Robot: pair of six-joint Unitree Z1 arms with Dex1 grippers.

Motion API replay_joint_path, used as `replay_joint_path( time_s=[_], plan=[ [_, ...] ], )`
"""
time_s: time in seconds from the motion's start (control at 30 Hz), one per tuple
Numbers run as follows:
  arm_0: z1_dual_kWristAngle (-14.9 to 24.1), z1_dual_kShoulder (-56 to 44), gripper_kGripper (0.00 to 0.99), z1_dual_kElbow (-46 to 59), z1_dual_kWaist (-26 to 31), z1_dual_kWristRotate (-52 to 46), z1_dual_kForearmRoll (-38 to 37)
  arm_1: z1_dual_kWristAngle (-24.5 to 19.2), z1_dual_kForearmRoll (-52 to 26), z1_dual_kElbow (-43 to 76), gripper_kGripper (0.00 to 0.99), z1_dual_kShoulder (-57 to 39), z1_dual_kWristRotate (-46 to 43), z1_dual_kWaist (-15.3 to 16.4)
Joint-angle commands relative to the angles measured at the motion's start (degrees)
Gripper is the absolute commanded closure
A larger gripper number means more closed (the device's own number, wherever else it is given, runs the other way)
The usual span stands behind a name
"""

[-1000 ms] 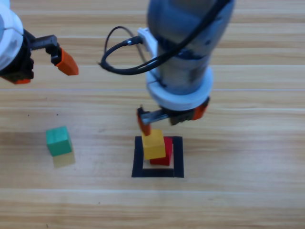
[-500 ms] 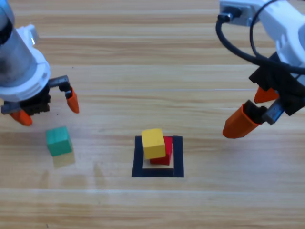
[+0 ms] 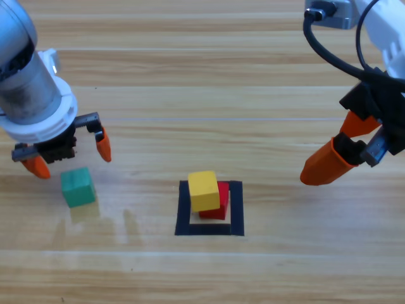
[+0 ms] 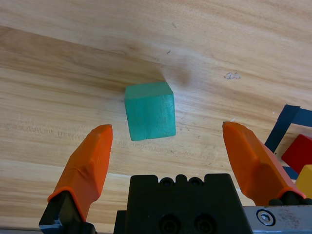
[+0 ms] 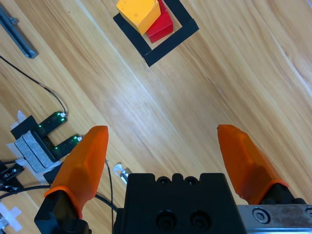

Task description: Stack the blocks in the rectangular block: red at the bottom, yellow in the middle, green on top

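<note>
The yellow cube [image 3: 203, 190] sits on the red cube [image 3: 221, 202], shifted to the left, inside the black tape square [image 3: 236, 209]. The green cube [image 3: 78, 187] lies alone on the table at the left. My left gripper [image 3: 71, 158] hangs open just above and behind it. In the left wrist view the green cube [image 4: 149, 111] lies between and just beyond the jaws of the left gripper [image 4: 165, 127], untouched. My right gripper [image 3: 326, 154] is open and empty at the right edge. The right wrist view shows the yellow cube [image 5: 138, 12], red cube [image 5: 161, 24] and tape square [image 5: 170, 41] far ahead of the right gripper [image 5: 161, 129].
The left wrist view catches a corner of the tape square [image 4: 287, 122] with the red cube [image 4: 302, 151] at its right edge. A small electronics board [image 5: 41, 141], cables and a metal bar [image 5: 17, 31] lie at the table's side in the right wrist view.
My right arm has let go of the yellow cube and pulled away from the stack to the right edge. My left arm has come down towards the green cube.
</note>
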Motion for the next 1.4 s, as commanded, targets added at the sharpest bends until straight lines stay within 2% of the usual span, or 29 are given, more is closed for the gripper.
replay_joint_path(
  time_s=[0.03, 0.37, 0.73, 0.87, 0.97, 1.1, 1.17, 1.23, 1.4],
  plan=[
    [-0.63, 3.13, 0.033, 1.81, 0.71, -1.36, -1.0, -1.25, -2.47, 3.18, 0.001, -1.82, -0.07, -1.23],
    [-0.72, 5.41, 0.033, 7.09, 0.71, -1.19, -6.89, -2.04, -2.74, 3.53, 0.0, -1.3, 0.02, -1.23],
    [-0.72, 8.23, 0.062, 7.7, 0.71, -0.13, -9.35, -3.18, -3.18, 3.97, 0.0, -0.59, 0.46, -1.23],
    [-0.45, 8.93, 0.192, 7.79, 0.89, 1.27, -9.53, -3.27, -3.18, 3.97, 0.001, -0.95, 0.46, -1.23],
    [-0.19, 9.9, 0.338, 7.26, 0.89, 2.24, -9.62, -3.27, -3.18, 3.97, 0.001, -0.95, 0.46, -1.23],
    [0.95, 9.72, 0.738, 6.91, 0.97, 3.38, -9.09, -3.27, -3.18, 4.06, 0.001, -0.95, 0.46, -1.23],
    [1.74, 9.02, 0.881, 6.65, 0.97, 4.0, -8.21, -3.27, -3.18, 3.97, 0.001, -0.95, 0.46, -1.23],
    [2.53, 8.49, 0.896, 5.33, 0.8, 5.05, -7.33, -3.27, -3.18, 3.97, 0.0, -1.03, 0.46, -1.23],
    [8.34, 7.96, 0.918, -8.12, -4.39, 10.33, 5.06, -3.53, -3.26, 4.15, 0.001, -1.3, 0.46, -1.23]
  ],
)
